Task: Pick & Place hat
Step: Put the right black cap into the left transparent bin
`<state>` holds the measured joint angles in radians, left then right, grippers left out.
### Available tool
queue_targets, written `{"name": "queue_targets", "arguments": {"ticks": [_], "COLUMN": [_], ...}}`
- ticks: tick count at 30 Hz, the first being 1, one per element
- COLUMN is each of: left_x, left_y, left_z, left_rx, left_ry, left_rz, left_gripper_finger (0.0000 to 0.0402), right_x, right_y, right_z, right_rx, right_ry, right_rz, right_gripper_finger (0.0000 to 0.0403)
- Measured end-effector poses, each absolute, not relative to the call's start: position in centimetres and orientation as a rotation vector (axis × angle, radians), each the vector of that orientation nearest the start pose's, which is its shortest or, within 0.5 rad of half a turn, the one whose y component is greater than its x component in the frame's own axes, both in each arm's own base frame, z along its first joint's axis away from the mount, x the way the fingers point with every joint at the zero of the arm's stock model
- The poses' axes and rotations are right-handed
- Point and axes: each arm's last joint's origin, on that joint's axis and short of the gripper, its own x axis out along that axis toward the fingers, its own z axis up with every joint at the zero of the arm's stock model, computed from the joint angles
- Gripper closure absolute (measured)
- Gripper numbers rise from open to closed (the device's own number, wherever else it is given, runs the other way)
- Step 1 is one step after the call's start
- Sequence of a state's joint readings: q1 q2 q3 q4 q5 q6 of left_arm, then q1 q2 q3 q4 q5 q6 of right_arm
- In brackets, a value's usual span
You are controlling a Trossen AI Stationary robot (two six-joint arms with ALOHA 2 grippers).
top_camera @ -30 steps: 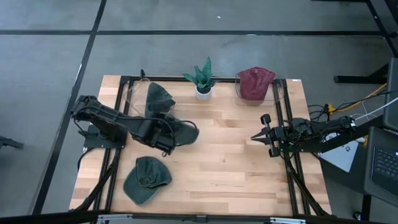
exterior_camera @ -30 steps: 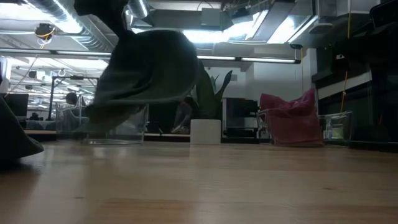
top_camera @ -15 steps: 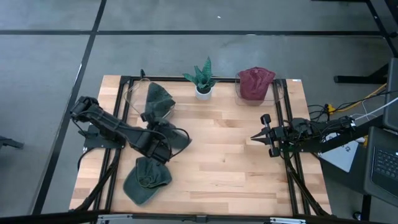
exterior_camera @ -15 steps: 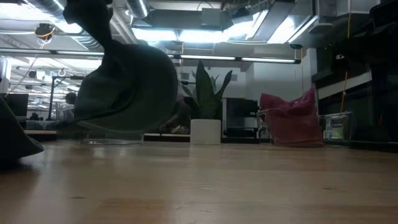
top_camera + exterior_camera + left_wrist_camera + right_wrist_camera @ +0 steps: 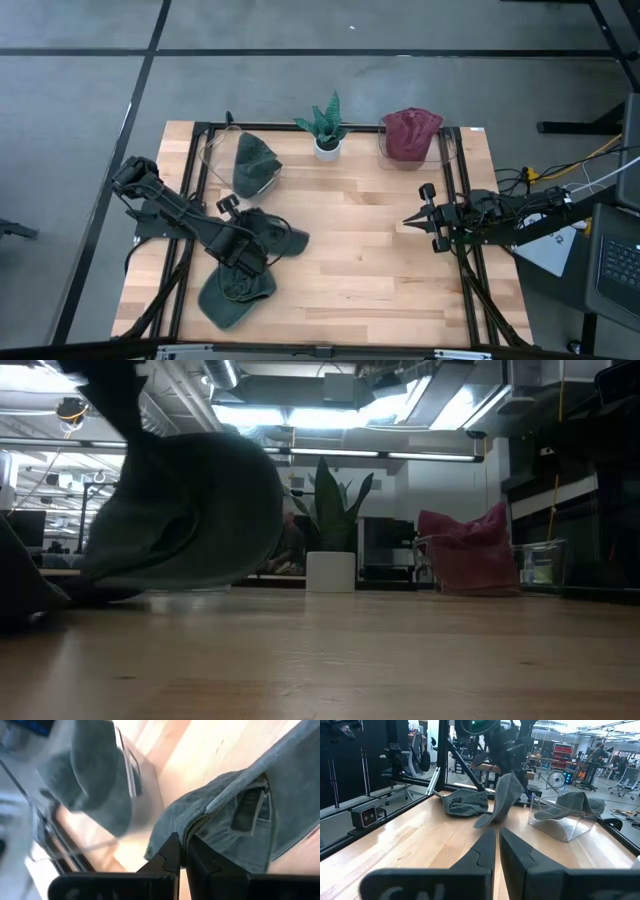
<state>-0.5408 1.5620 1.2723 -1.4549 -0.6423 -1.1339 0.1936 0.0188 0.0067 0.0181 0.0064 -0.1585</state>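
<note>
Hanging from the pinched-together jaws of the left gripper [image 5: 243,252] in the lower left of the high view, a dark green fabric cap [image 5: 272,236] is clamped by its edge just above the pale wooden worktop [image 5: 370,260], right beside a second green cap lying flat [image 5: 232,292] near the lower-left corner. Toward the upper left a third green cap [image 5: 252,160] sits in a clear plastic box [image 5: 213,152], with a small potted plant [image 5: 327,128] and a maroon cap [image 5: 410,132] along the top edge. At the right edge the right gripper [image 5: 415,221] waits with its jaws nearly touching, holding nothing.

On the tabletop [image 5: 380,260], one hat [image 5: 232,292] lies near-left; far: a hat in a bin [image 5: 250,160], a plant [image 5: 326,125], another bin [image 5: 410,135].
</note>
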Motion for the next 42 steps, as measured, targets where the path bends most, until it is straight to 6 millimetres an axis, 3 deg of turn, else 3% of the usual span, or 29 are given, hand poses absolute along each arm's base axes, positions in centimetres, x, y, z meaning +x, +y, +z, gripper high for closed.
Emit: {"name": "queue_targets", "arguments": {"ticks": [5,12,18,26,36,42], "left_x": [22.1,21.6,20.7,18.4,13.6,12.5], "left_y": [-12.9,-14.7,-16.4,-18.8,-23.3,-24.3], "left_z": [25.2,25.7,26.5,26.3,25.8,25.7], "left_rx": [-0.062,-0.080,-0.087,-0.180,-0.342,-0.356], "left_ry": [1.042,0.848,0.818,0.908,1.100,1.102], "left_rz": [0.853,0.837,0.766,0.692,0.519,0.461], "left_gripper_finger": [0.0397,0.0397,0.0397,0.0395,0.0393,0.0376], "right_x": [9.7,9.7,9.7,9.7,9.7,9.7], "right_y": [1.9,1.9,1.9,1.9,1.9,1.9], "right_z": [16.6,16.6,16.6,16.6,16.6,16.6], "right_rx": [-0.158,-0.157,-0.157,-0.158,-0.157,-0.157], "right_ry": [-0.020,-0.021,-0.021,-0.021,-0.021,-0.021], "right_rz": [0.186,0.186,0.186,0.186,0.186,0.186], "right_gripper_finger": [0.0377,0.0377,0.0377,0.0377,0.0377,0.0377]}}
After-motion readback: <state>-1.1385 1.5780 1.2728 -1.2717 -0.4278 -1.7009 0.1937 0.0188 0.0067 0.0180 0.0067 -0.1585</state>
